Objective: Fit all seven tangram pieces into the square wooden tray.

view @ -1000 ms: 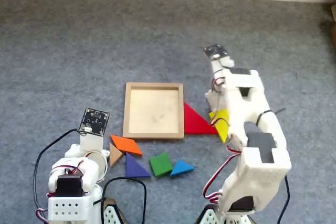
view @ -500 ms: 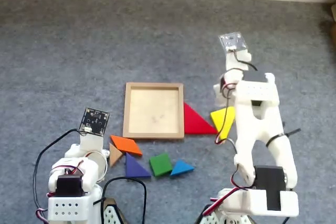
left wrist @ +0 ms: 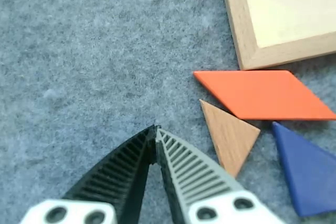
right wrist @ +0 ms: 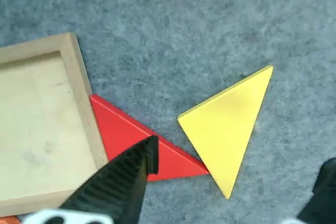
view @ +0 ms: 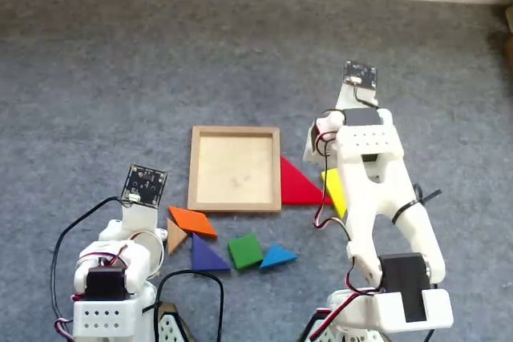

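The square wooden tray lies empty in the middle of the grey carpet. A red triangle touches its right edge, and a yellow triangle beside it is partly hidden under the right arm. My right gripper hangs open above the yellow triangle and the red triangle. Below the tray lie an orange parallelogram, a tan triangle, a dark blue triangle, a green square and a light blue triangle. My left gripper is shut on nothing, next to the tan triangle.
Bare grey carpet stretches beyond the tray and to both sides. The arms' bases and cables stand at the near edge. The tray's corner lies close to the orange parallelogram.
The right arm's wrist rose a little over the yellow triangle, and its gripper opened. The pieces and the left arm stayed put.
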Tool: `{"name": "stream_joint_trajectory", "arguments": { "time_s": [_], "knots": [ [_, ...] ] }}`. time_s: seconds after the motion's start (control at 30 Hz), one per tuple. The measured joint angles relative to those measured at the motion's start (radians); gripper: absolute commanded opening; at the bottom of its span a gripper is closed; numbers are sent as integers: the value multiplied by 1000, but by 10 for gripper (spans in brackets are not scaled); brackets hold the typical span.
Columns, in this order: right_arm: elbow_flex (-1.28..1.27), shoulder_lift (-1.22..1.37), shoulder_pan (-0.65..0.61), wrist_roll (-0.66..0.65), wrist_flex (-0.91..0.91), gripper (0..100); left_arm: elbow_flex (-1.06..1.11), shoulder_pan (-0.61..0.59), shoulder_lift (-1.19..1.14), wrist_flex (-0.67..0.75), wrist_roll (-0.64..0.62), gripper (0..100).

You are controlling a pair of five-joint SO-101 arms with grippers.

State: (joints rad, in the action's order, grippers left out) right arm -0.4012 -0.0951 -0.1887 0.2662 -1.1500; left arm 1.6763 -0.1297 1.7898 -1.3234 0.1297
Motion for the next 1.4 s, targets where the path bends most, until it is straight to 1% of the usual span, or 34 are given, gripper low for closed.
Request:
{"name": "stream_joint_trajectory", "arguments": {
  "time_s": [0.13,0.23,0.43,1.03,1.17,1.4],
  "knots": [
    [2,112,-3,48,0,437,0,0,0,0,0,7],
    [9,233,0,54,0,437,0,0,0,0,0,7],
    [97,345,3,54,3,437,0,0,0,0,0,7],
    [169,413,5,60,-5,437,0,0,0,0,0,7],
    [169,413,20,97,-5,437,0,0,0,0,0,7],
    [169,413,25,104,-5,437,0,0,0,0,0,7]
  ]
}}
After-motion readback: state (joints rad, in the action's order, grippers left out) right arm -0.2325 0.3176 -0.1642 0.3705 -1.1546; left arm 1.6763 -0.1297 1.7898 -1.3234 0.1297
